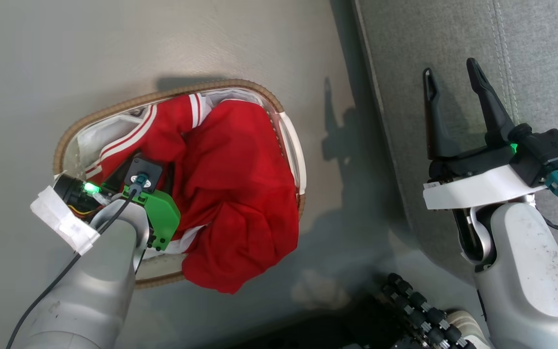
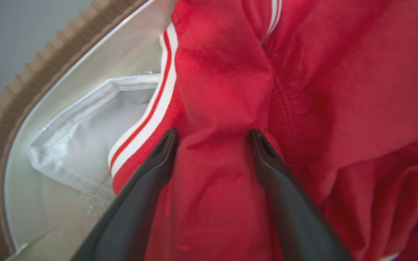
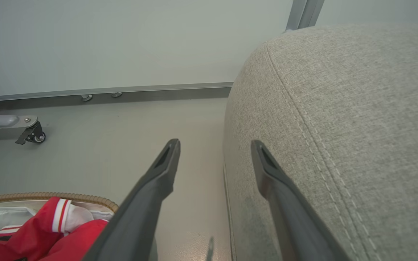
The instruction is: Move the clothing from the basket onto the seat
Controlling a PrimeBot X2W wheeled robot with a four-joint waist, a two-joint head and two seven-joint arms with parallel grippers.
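Note:
The basket stands on the floor to the left of the seat. Both pieces of clothing lie in it: the striped red garment at the far side and the plain red garment, which spills over the near rim. My left gripper is open, its fingers pushed down into the striped garment with a ridge of red fabric between them. The white liner shows beside it. My right gripper hangs open and empty above the seat's left edge.
The grey floor lies around the basket, with a narrow strip between it and the seat. My base with its black rollers sits at the bottom. A metal frame's caster wheel and a wall rail stand beyond the basket.

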